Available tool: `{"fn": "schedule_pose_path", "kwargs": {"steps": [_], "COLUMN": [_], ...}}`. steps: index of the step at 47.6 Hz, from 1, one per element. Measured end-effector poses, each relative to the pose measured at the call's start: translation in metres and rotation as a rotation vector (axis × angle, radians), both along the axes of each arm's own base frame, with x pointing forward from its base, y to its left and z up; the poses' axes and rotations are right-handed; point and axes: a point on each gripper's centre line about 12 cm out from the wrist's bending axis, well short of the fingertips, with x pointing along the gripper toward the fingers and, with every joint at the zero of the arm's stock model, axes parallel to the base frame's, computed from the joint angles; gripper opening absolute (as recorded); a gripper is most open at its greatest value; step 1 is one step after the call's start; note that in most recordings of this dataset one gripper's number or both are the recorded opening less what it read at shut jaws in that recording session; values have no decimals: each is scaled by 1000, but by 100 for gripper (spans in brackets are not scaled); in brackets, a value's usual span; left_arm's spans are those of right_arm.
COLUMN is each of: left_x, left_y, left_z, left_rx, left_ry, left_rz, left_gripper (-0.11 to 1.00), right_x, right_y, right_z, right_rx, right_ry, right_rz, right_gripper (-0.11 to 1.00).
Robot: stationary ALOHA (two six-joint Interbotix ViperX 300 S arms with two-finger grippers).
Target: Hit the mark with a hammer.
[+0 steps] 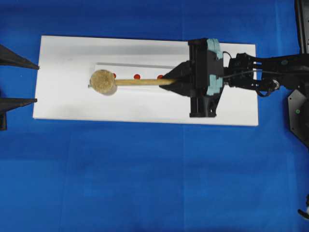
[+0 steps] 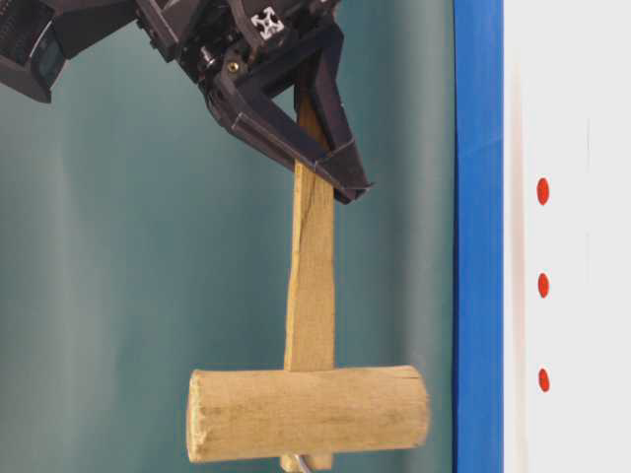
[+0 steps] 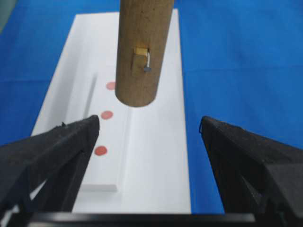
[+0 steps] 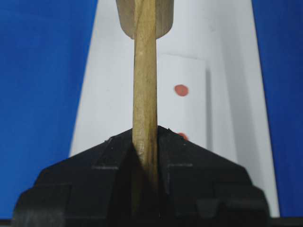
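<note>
My right gripper [image 1: 170,80] is shut on the far end of the hammer's flat handle [image 1: 142,82], which lies level over the white board [image 1: 63,101]. The thick wooden head [image 1: 102,81] hangs above the board, just beside the leftmost of three red marks [image 1: 114,75]; the others [image 1: 136,76] [image 1: 160,76] lie along the handle. The table-level view shows the head [image 2: 308,414] apart from the board, and the gripper [image 2: 330,163] clamping the handle [image 2: 311,276]. In the right wrist view the handle [image 4: 144,85] runs out of the shut gripper [image 4: 145,135]. My left gripper [image 3: 150,124] is open and empty, facing the head [image 3: 138,52].
The marks sit on a raised white strip [image 1: 145,67] on the board. Blue cloth [image 1: 145,183] covers the table all round. The left gripper [image 1: 37,83] waits at the board's left end, and the right arm [image 1: 270,72] stretches in from the right edge.
</note>
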Motion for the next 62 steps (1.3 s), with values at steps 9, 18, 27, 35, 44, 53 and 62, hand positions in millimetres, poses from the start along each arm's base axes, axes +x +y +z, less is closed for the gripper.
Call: {"fn": "schedule_pose_path", "kwargs": {"steps": [9,18,27,35,44,53,62], "left_x": [0,0,0,0,0,-1,-1], "left_y": [0,0,0,0,0,0,0], "left_z": [-2,-2,-2,-3,-3,-5,-6], "left_rx": [0,1,-2,0,0,0,-2], "left_ry": [3,6,6,8,6,12,15], "left_rz": [0,0,0,0,-2,0,0], "left_gripper": [84,84,84,84,84,84,84], "right_x": [-1,0,0,1,11,13,12], "right_y": [-27,-29,-29,-30,-26,-22,-22], "right_z": [3,-1,0,-5,-56,-92,-86], "right_rx": [-15,-23,-22,-19,34,102,100], "right_ry": [-34,-28,-28,-17,116,214,196], "right_rz": [-83,-86,-87,-91,-97,-118,-120], "right_gripper": [1,1,1,1,1,1,1]}}
